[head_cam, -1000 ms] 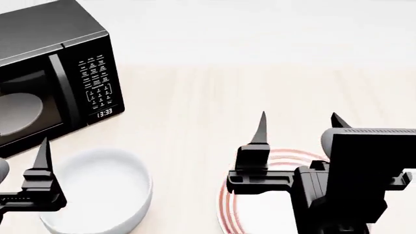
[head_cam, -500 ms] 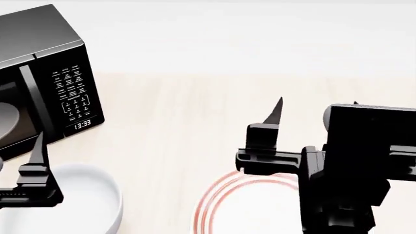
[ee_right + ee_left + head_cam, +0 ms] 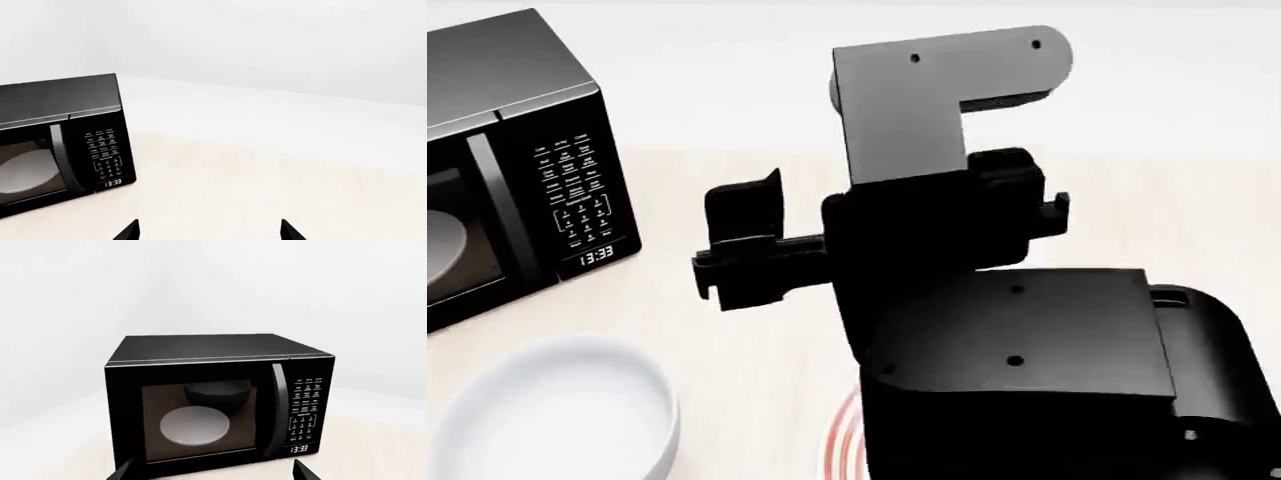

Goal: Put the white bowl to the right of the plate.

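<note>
On the pale table in the head view, the white bowl sits at the near left, in front of the black microwave. Right of it, a sliver of the plate peeks from under the raised right arm. Both wrist views show two fingertips set well apart, so the left claw and right claw are released and empty.

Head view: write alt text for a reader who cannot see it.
The robot's right arm, raised, fills the middle and right, hiding most of the plate, whose red-ringed edge peeks out below. The white bowl sits lower left on the pale table, with a black microwave at upper left.
</note>
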